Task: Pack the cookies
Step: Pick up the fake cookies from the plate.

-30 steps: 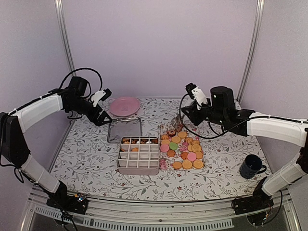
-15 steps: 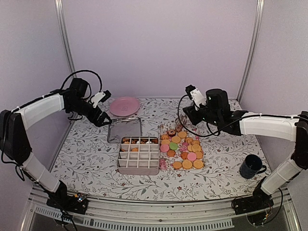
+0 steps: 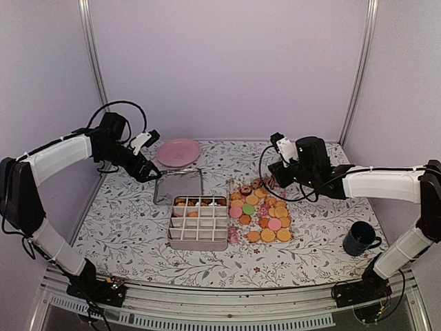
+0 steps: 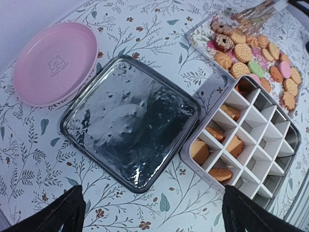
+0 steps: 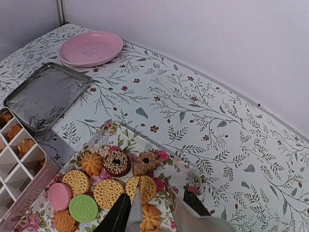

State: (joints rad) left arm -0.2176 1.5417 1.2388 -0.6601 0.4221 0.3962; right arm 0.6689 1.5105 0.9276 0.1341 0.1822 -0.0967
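Top external: I'm running the pick step. On the tabletop, the divider tin is sitting mostly unfilled. The cookies are lying on the floral tray beside it. Left jaws are hanging wide open. Right jaws are hovering part-open over a golden cookie; I'm reckoning descent and closure next.

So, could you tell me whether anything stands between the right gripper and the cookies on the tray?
Yes: the right gripper hangs part-open above the cookies, with the clear plastic tool it holds between them.
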